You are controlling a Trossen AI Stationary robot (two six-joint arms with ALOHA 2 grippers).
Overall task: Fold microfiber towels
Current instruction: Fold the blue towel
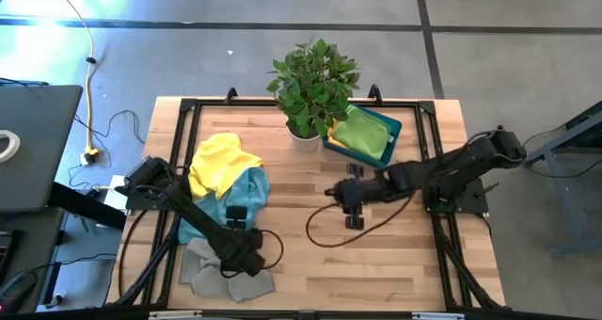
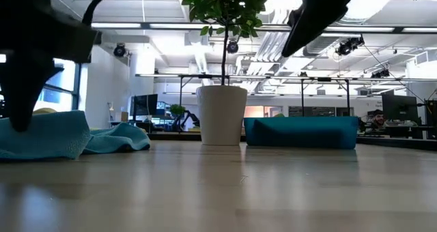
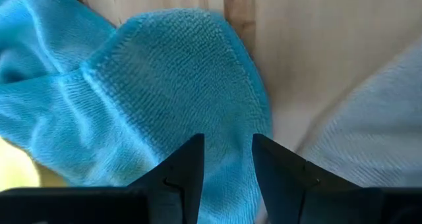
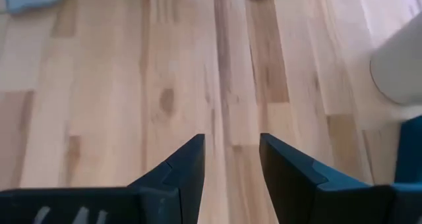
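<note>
The step in hand seems to be the picking of a new cloth from the pile. The left hand point(image 3: 227, 178) hovers just over the light blue towel point(image 3: 151, 99), at the near left of the bench point(image 1: 395, 264). Its fingers are apart and hold nothing. The grey towel point(image 1: 226, 280) lies beside it at the near edge, and the yellow towel point(image 1: 223, 162) lies on the far side of the heap, partly over the blue one.

The right hand point(image 4: 231, 171) waits over bare wood in the middle of the bench, released, with nothing between its fingers.

I judge that the next move asks the left hand to go down on the blue cloth's rounded corner, close on one layer only, and pull it free to the open wood.

The teal bin point(image 1: 361, 137), at the far side just right of the potted plant point(image 1: 310, 85), holds a green towel point(image 1: 362, 132); whether it is folded I cannot tell.
</note>
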